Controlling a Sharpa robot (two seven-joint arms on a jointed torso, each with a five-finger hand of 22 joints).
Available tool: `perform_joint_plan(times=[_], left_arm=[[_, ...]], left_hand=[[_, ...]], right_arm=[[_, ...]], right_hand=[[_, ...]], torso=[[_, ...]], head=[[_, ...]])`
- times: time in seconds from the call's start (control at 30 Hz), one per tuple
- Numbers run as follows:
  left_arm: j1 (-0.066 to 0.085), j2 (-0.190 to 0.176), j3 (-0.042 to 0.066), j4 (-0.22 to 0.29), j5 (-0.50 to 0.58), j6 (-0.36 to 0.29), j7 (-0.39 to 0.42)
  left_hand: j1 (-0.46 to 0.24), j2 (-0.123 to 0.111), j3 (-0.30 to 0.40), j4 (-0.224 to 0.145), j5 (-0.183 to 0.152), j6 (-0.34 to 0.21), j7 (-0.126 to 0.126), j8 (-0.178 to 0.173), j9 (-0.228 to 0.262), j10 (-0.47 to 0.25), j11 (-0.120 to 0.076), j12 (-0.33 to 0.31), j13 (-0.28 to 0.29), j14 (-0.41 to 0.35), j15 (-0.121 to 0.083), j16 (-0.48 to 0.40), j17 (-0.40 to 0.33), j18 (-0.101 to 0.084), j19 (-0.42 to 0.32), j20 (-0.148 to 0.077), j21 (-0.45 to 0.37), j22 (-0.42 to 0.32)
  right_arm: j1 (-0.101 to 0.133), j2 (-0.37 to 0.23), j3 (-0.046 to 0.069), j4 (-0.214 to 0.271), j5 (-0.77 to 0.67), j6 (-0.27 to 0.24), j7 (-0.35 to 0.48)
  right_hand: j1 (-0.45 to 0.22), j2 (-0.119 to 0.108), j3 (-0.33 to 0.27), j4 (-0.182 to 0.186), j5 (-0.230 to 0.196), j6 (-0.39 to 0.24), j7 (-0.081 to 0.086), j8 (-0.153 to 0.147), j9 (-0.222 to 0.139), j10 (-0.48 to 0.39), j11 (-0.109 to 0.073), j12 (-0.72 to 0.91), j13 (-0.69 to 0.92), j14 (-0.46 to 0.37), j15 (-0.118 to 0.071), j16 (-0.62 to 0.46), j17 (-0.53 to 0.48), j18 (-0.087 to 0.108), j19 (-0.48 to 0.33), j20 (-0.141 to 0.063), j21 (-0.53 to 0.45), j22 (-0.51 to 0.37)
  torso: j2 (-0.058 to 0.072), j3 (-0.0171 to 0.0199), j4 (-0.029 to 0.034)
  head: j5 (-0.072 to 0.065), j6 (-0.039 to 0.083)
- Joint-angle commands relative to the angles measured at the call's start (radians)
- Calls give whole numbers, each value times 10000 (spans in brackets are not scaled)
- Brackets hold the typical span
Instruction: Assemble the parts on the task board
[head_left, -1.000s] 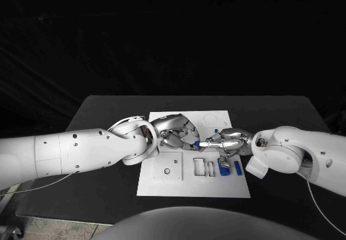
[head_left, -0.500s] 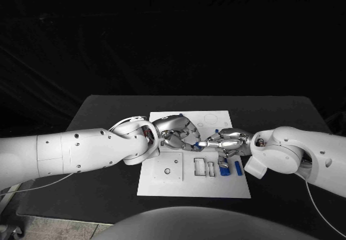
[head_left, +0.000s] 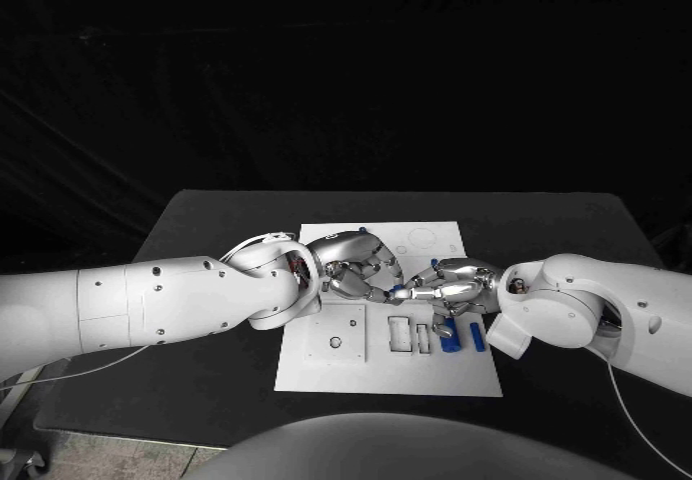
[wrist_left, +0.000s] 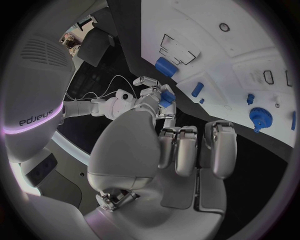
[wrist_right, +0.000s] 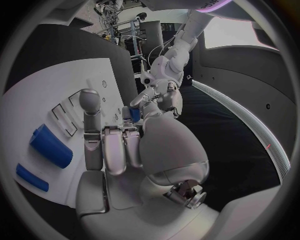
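Observation:
Both hands meet above the middle of the white task board (head_left: 361, 372). A small blue part (head_left: 397, 291) sits between their fingertips. My left hand (head_left: 353, 264) reaches in from the board's left, my right hand (head_left: 454, 289) from its right. In the left wrist view the right hand's fingers (wrist_left: 149, 94) pinch the blue part (wrist_left: 166, 96). In the right wrist view the part (wrist_right: 134, 114) shows just past my own curled fingers (wrist_right: 115, 145), beside the left hand's fingertips (wrist_right: 156, 95). How firmly the left hand holds it I cannot tell.
A blue cylinder (head_left: 450, 339) and a blue bar (head_left: 476, 335) lie on the board under the right hand, next to two narrow slots (head_left: 407, 335). A square plate with a hole (head_left: 335, 340) lies at the board's near left. A blue gear (wrist_left: 257, 118) stands farther along the board.
The right hand has hardly moved, and its fingers are about as open as before. The left arm has hardly moved.

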Motion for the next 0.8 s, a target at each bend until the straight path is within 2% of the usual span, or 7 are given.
perform_joint_plan(times=[0.03, 0.2, 0.47, 0.63, 0.8], left_arm=[[-3, 22, 2, 15, -54, 215, 17], [-4, 21, 2, 35, -56, 259, 20], [-4, 26, 2, 55, -82, 289, 13], [-4, 35, 2, 59, -100, 314, -6], [-4, 42, 2, 63, -106, 331, -15]], left_hand=[[76, 14, 9, 48, -19, 174, -141, 70, 7, 805, -66, -45, 2466, 1049, -12, 24, 2632, -126, 735, -44, -33, 2491], [88, 17, 11, 45, -22, 172, -141, 63, 5, 804, -67, -46, 2465, 1049, -13, 24, 2632, -123, 727, -44, -41, 2488], [98, 13, 11, 40, -25, 170, -141, 58, 3, 799, -67, -52, 2462, 1049, -13, 24, 2632, -123, 726, -43, -42, 2488], [98, 13, 11, 40, -25, 170, -141, 58, 3, 799, -67, -52, 2462, 1049, -13, 24, 2632, -123, 726, -43, -42, 2488], [98, 13, 11, 40, -25, 170, -141, 58, 3, 799, -67, -52, 2462, 1049, -13, 24, 2632, -123, 726, -43, -42, 2488]], right_arm=[[-9, 1, 1, 8, 84, -116, -10], [-10, -15, 1, 5, 156, -232, 13], [-12, -19, 1, -2, 280, -254, 15], [-15, -13, 1, -5, 322, -226, 4], [-17, -9, 1, -9, 334, -189, -40]], right_hand=[[294, 177, 207, -45, 94, 89, -81, 195, 86, 392, -87, -54, 1800, 456, -61, -59, 358, 99, -57, -45, -49, -10], [303, 315, 488, -20, 179, 205, -124, 462, 190, 374, -117, -68, 1779, 447, -83, -75, 331, 104, -70, -64, -92, -20], [121, 370, 683, 159, 189, 192, -139, 623, 242, 357, -125, -79, 1759, 430, -90, -106, 280, 110, -98, -72, -166, -42], [-92, 345, 812, 360, 22, 170, -151, 750, 274, 344, -131, -87, 1741, 419, -93, -121, 257, 114, -119, -74, -216, -54], [-249, 292, 920, 516, -324, 127, -158, 844, 288, 325, -137, -99, 1715, 411, -97, -135, 235, 120, -133, -77, -264, -67]], torso=[[3, 0, -2], [8, 0, -6], [5, 3, -8], [2, 1, -8], [4, 3, -4]], head=[[-3, 2], [6, 2], [-5, 2], [-19, 2], [-23, 2]])
